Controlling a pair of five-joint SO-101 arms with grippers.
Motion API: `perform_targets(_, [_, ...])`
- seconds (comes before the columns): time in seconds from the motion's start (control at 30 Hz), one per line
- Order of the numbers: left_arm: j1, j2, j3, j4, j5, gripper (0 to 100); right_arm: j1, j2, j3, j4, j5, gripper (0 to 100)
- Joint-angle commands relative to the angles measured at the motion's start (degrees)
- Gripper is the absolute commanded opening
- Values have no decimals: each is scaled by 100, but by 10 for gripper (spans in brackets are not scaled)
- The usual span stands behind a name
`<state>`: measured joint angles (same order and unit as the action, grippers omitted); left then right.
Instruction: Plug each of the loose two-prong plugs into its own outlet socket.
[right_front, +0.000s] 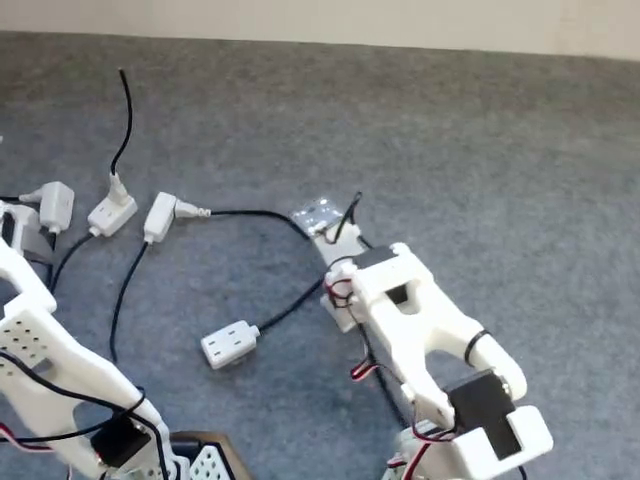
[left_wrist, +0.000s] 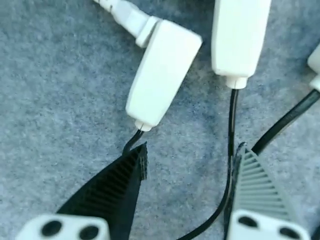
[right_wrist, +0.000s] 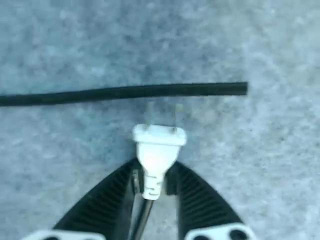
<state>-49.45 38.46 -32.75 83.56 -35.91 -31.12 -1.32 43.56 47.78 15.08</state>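
- We judged the small white moulded-plastic two-prong plug (right_wrist: 159, 142) to be light and rigid. Its two thin metal prongs looked like the part most easily bent.
- The ribbed neck behind the flange seemed to us the sound place to grip, since it left the prongs free. The trailing cord would probably tug a little.
- The right gripper (right_wrist: 154, 172) was clamped on that neck with its black ribbed fingers. The prongs pointed away from the wrist, near a loose black cord end (right_wrist: 200, 90).
- In the high view, the plug sat at the centre of the frame, on the grey carpet-like surface (right_front: 500, 150).
- A white rectangular outlet block (right_front: 228, 345) lay lower left of centre, apart from the plug.
- The left gripper (left_wrist: 192, 162) stood part open and held nothing, just short of two white oblong outlet bodies (left_wrist: 162, 75).
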Motion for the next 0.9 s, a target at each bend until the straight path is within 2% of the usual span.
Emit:
perform_targets(0.0, [-127,-57,-233,-9,18,285,-4,145,-119,470,422,5])
perform_targets(0.2, [-75,-57,-233,149,18,285,66,-154,-470,989,431,5])
perform_targets(0.3, [101,-66,-242,536,-70,285,-31,-857,-760,1226,431,5])
perform_targets(0.43, [462,-66,-769,1459,-598,287,-242,-2378,-892,1200,431,5])
perform_targets(0.53, [681,-101,-1376,1820,-580,287,-418,-3758,-532,963,387,5])
perform_targets(0.67, [945,-488,-1481,1820,-352,287,-927,-5358,1077,-119,246,5])
perform_targets(0.77, [1279,-1077,-1165,1820,-325,285,-1297,-5701,2229,-866,141,5])
perform_targets(0.87, [1851,-1921,-708,1820,-308,285,-1455,-5516,2316,-1095,141,5])
